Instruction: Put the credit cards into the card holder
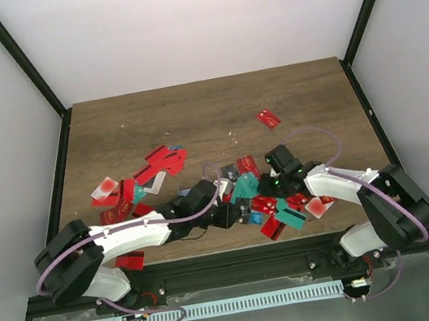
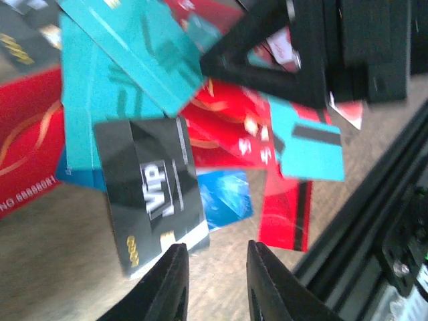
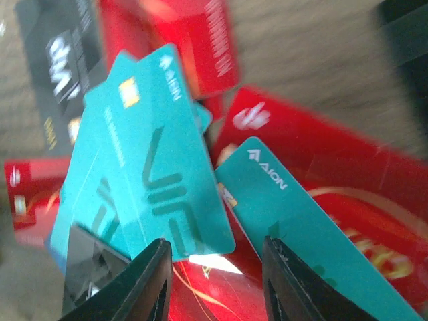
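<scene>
Cards (image 1: 272, 229) heap around the black card (image 2: 150, 194); left tool (image 2: 215, 249), slightly spread and empty, sits just beside it, right tool (image 3: 215, 244) spread over a teal card (image 3: 154, 180) nearby, so pinch one loose edge only.

"VIP" on black card (image 2: 150, 194); "AION" logo on teal card (image 3: 294, 221).

One table (image 1: 189, 107) is carrying over a dozen red cards (image 1: 161, 163), at least three teal cards (image 1: 291, 218), at least one black card (image 2: 150, 194) and one blue card (image 2: 226, 197); overlap is hiding exact totals. One lone red card (image 1: 268, 118) is lying toward the far right corner. Two arms (image 1: 132, 233) are reaching over the pile.
</scene>
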`<state>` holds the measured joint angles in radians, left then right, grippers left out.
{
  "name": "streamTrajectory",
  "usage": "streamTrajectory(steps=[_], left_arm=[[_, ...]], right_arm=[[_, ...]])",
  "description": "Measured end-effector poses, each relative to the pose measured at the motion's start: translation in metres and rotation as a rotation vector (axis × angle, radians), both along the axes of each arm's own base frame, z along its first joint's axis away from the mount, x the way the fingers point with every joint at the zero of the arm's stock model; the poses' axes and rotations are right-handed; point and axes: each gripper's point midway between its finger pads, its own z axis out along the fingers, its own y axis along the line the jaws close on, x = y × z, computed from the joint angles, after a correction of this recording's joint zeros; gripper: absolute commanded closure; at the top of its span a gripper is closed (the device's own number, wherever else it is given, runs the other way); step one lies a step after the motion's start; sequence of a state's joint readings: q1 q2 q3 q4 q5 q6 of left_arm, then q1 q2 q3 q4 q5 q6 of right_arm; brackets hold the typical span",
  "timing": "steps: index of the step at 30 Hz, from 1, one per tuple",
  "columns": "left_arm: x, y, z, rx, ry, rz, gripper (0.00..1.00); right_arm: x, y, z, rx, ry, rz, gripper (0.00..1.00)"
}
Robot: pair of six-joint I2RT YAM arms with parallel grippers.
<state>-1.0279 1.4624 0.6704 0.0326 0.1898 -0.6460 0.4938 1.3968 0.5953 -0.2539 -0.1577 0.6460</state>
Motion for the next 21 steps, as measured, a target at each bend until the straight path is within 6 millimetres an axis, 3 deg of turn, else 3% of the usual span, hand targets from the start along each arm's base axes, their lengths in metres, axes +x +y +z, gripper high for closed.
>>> streamTrajectory(steps=[4,8,17,21], left_arm=[[0.013,0.017,0.006,0.037,-0.045,0.065,0.69],[0.020,0.030,-0.001,0.089,-0.062,0.101,0.66],[0.014,0.047,-0.020,0.146,-0.048,0.102,0.64],[0.008,0.046,-0.024,0.134,-0.040,0.069,0.64]], right_arm=[[-0.022,0.029,0.000,0.012,0.014,0.101,0.62],[-0.042,0.049,-0.002,0.024,0.037,0.168,0.62],[-0.076,0.096,-0.001,0.068,0.089,0.284,0.62],[-0.093,0.101,0.000,0.089,0.144,0.309,0.62]])
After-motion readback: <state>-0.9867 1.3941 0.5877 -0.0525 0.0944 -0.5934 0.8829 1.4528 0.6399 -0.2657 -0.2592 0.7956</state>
